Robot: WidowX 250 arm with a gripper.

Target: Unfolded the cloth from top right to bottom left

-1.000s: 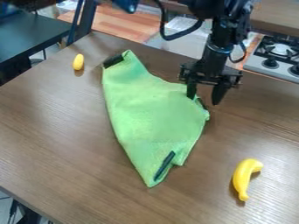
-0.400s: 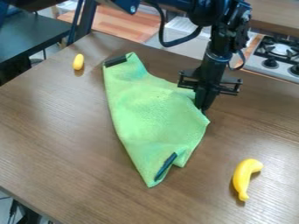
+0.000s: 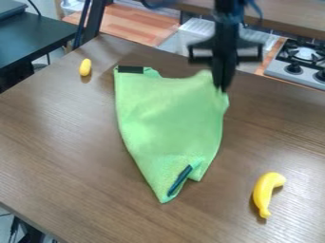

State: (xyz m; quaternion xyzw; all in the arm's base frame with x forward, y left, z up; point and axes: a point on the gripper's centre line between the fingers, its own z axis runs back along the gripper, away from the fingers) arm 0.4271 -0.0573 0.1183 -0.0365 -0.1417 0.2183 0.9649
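So in the camera view, the tool (image 3: 222,88) hangs down from the top, right of centre, with its fingers pinched together on the upper right corner of the cloth (image 3: 166,118). So yeah, it's got the cloth. That corner is bunched up a bit at the fingertips, and the top edge sags in a shallow dip between there and the upper left corner.

The cloth is green and sits around the middle of the counter (image 3: 70,147), kinda wide at the top and tapering to a point at the bottom. There's a dark strip (image 3: 130,69) on its upper left corner, and a second strip (image 3: 179,180) running at a slant near the bottom tip. Right beside that lower one, a bit of the cloth is folded, so it's not totally flat down there.

Other stuff on the counter: a banana (image 3: 266,191) off to the lower right, well apart from the cloth, and a small yellow oval thing (image 3: 85,67) near the far left edge, also not touching the cloth. Can't tell what that one is.

Past the counter there's a stove (image 3: 293,70) at the upper right, a light wood top (image 3: 124,20) at the back and a dark table (image 3: 35,35) at the upper left.
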